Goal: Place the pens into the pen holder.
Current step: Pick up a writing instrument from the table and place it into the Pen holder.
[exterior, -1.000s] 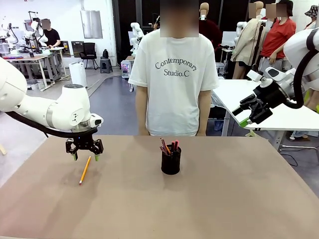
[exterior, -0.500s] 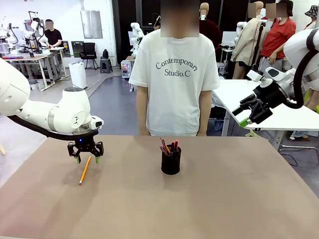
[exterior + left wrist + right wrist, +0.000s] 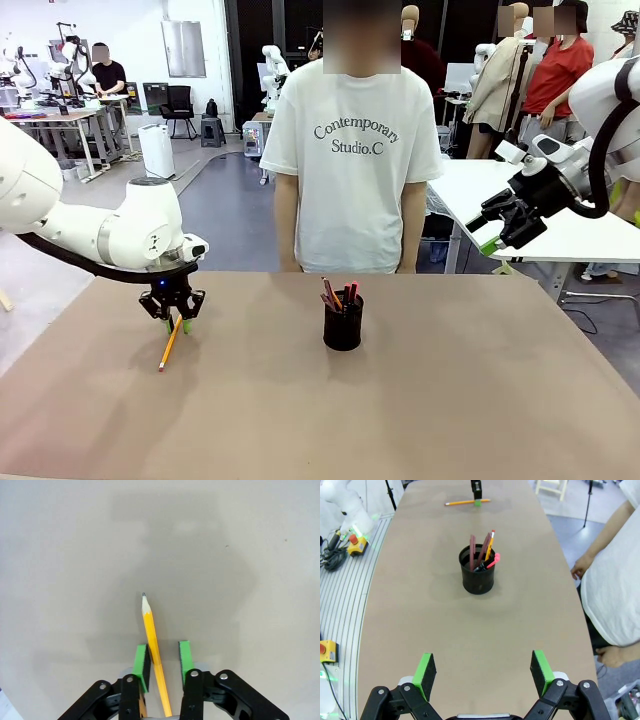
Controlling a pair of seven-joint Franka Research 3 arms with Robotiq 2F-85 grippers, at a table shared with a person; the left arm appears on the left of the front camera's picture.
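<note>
One pencil lies loose on the table, at left of centre in the front view, its upper end under the left gripper. In the left wrist view the yellow shaft runs up from the bottom edge between the two green pads, point toward the middle of the frame. The pad on the picture's left looks to be touching it; the other stands a little off, so the jaws are partly drawn in around the pencil but I cannot tell whether the grip is firm.

The holder stands upright at the centre of the front view, well apart from the pencil, with several pens already leaning in it. The right wrist view shows it in the upper middle, pens fanned out of its mouth. The right gripper hangs high at the right of the front view, jaws spread and holding nothing.

The step in hand looks like the pick-up of the last loose item. Next the jaws need to finish clamping, then lift the pencil, carry it rightward over the holder and tip it upright enough to drop in beside the others. A thin shaft may swing in the pads, so a squared pinch matters.
</note>
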